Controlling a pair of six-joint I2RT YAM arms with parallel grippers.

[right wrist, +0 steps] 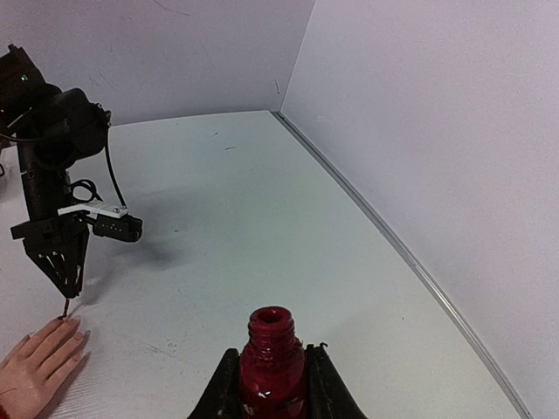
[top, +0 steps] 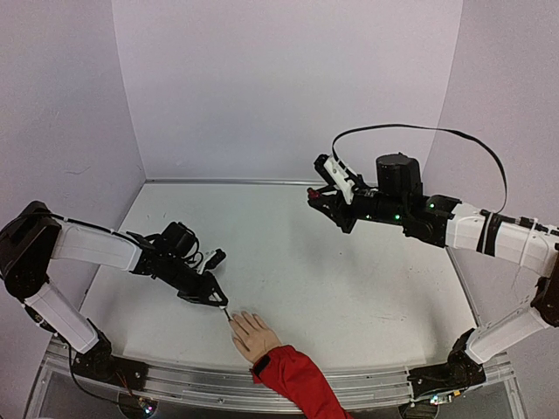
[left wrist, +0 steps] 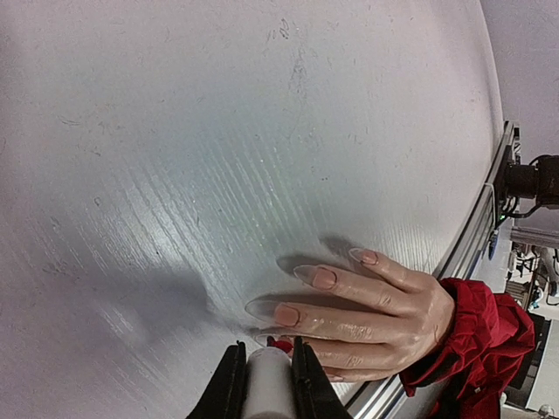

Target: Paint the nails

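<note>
The beige mannequin hand [top: 256, 334] with a red sleeve [top: 293, 375] lies palm down at the table's near edge. In the left wrist view its nails [left wrist: 324, 278] look pale pink, and one [left wrist: 281, 346] just ahead of the jaws is red. My left gripper [top: 214, 298] is shut on the white brush cap [left wrist: 266, 384]. The brush tip [top: 227, 314] touches the fingertips. My right gripper [top: 313, 196] is shut on the open dark-red polish bottle [right wrist: 272, 358] and holds it above the table at the back right. The hand also shows in the right wrist view [right wrist: 39, 358].
White walls close the table at the back and sides. A metal rail [top: 367, 384] runs along the near edge under the sleeve. A black cable [top: 419, 131] loops above my right arm.
</note>
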